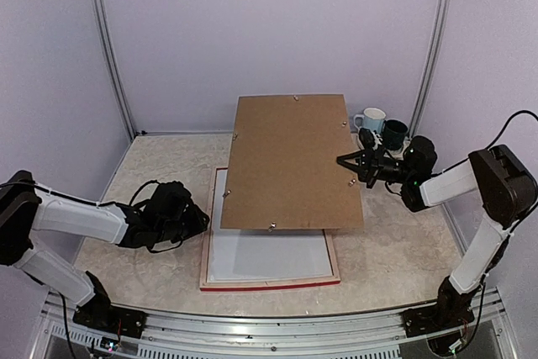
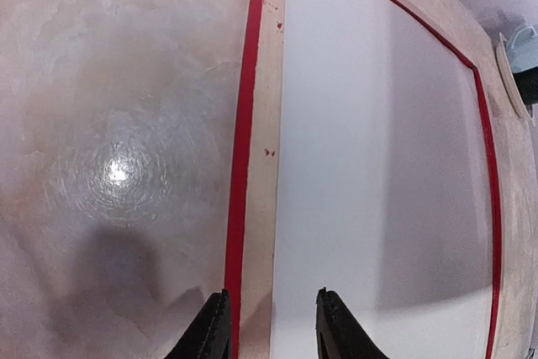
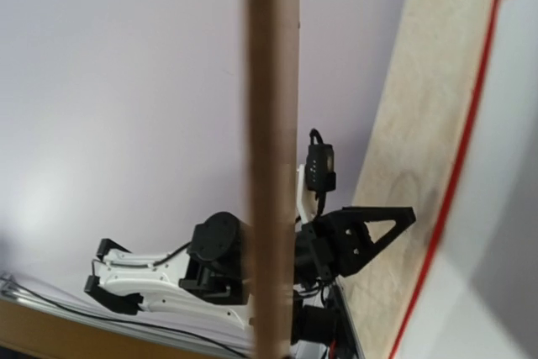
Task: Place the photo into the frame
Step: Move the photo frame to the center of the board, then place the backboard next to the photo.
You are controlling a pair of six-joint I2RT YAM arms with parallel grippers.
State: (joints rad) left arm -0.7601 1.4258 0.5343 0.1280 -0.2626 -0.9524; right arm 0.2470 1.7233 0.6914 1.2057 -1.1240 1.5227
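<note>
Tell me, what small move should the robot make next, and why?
Probably the right gripper should lower the backing board onto the frame: the photo already lies inside it, white back up, and the board hangs tilted above. The left gripper stands open at the left rail.

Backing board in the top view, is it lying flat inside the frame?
No, the backing board hangs above the frame, gripped by the right fingers.

No readable text, label or number anywhere; mug (image 1: pixel 370 118) surfaces perhaps too small.
</note>
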